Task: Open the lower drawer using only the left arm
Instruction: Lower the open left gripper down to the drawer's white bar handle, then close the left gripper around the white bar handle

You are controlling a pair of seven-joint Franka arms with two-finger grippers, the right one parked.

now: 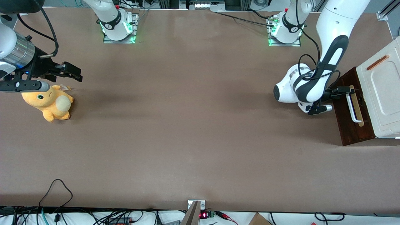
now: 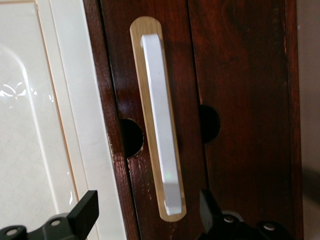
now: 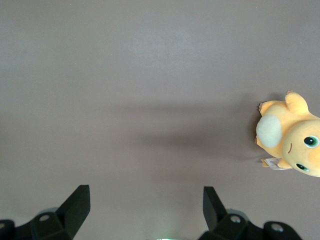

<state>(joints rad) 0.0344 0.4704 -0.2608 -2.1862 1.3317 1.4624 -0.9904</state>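
Observation:
The lower drawer [image 1: 351,126] is the dark brown front of a cabinet at the working arm's end of the table. Its white bar handle [image 1: 352,107] lies on a pale wood strip. None of the drawer's inside shows. The left arm [image 1: 315,84] reaches down in front of it, and its black gripper [image 1: 343,91] is at the handle's end farther from the front camera. In the left wrist view the drawer front [image 2: 240,100] fills the middle and right of the frame. The gripper [image 2: 148,212] is open, with one end of the handle [image 2: 159,115] showing between its fingertips [image 2: 86,209].
The cream-white cabinet body [image 1: 382,87] with a thin orange-brown strip [image 1: 377,62] sits at the table's edge. An orange plush toy [image 1: 48,103] lies toward the parked arm's end. Cables [image 1: 56,193] run along the table's near edge.

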